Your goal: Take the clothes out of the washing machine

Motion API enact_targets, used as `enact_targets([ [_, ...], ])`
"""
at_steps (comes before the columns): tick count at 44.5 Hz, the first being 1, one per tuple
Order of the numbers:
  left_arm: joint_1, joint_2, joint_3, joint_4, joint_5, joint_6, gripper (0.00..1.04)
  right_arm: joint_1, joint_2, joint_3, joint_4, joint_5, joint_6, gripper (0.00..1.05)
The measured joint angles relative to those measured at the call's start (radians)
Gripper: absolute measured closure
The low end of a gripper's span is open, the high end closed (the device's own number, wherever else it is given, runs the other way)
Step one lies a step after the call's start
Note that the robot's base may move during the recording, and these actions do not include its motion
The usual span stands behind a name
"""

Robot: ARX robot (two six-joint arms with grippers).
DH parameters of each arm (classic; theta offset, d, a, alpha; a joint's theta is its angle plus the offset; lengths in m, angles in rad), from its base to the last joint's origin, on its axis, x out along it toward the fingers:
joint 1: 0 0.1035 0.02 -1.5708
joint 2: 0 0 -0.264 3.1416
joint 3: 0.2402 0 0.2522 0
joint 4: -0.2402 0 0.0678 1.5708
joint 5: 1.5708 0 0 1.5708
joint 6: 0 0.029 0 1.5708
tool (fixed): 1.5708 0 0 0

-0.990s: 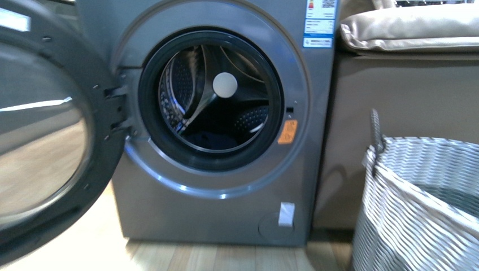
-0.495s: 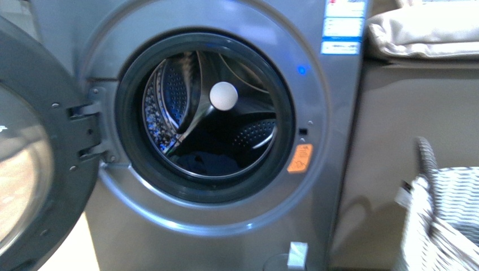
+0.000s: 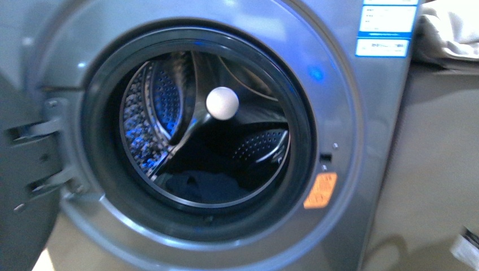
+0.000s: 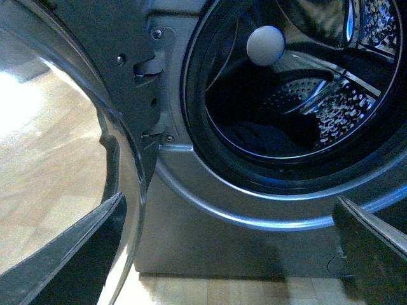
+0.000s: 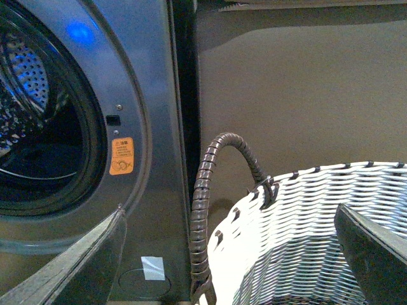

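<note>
Door (image 4: 121,57) hangs wide off the left side of the washing machine (image 3: 350,113); my left gripper (image 4: 229,198), fingers spread and empty, faces the drum mouth (image 3: 104,169), with the clothes (image 4: 261,136) straight ahead inside as a dark heap on the drum floor, long axis can't tell. I judge left arm nearer, way in open, door edge and mouth rim the things to miss. Right gripper (image 5: 229,210), fingers apart too, sits over the basket (image 5: 305,210) right of the machine.
</note>
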Motion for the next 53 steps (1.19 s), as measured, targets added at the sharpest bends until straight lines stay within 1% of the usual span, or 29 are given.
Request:
enact_targets([
  [9,0.005,0.003,0.001,-0.003,0.008,-0.004,0.06,0.000,0.000,0.000,0.000,0.000,0.000,0.07],
  [12,0.068,0.059,0.035,-0.085,0.190,-0.079,0.06,0.000,0.000,0.000,0.000,0.000,0.000,0.07],
  [14,0.106,0.116,0.049,-0.091,0.327,-0.137,0.06,0.000,0.000,0.000,0.000,-0.001,0.000,0.07],
  [15,0.119,0.140,0.053,-0.085,0.367,-0.151,0.06,0.000,0.000,0.000,0.000,-0.002,0.000,0.07],
  [18,0.148,0.201,0.068,-0.050,0.441,-0.189,0.06,0.000,0.000,0.000,0.000,0.001,0.000,0.07],
  [21,0.160,0.247,0.087,-0.003,0.462,-0.206,0.06,0.000,0.000,0.000,0.000,0.002,0.000,0.07],
  [25,0.154,0.316,0.117,0.059,0.466,-0.211,0.06,0.000,0.000,0.000,0.000,0.002,0.000,0.07],
  [28,0.134,0.378,0.130,0.114,0.452,-0.211,0.06,0.000,0.000,0.000,0.000,0.002,0.000,0.07],
  [31,0.102,0.451,0.143,0.173,0.430,-0.208,0.06,0.000,0.000,0.000,0.000,0.002,0.000,0.07],
  [36,0.015,0.663,0.195,0.320,0.354,-0.188,0.06,0.000,0.000,0.000,0.000,0.002,0.000,0.07],
  [44,-0.071,0.940,0.295,0.495,0.274,-0.161,0.06,0.000,0.000,0.000,0.000,0.002,0.000,0.07],
  [53,-0.144,1.189,0.402,0.597,0.212,-0.134,0.06,0.000,0.000,0.000,0.000,0.002,0.000,0.07],
])
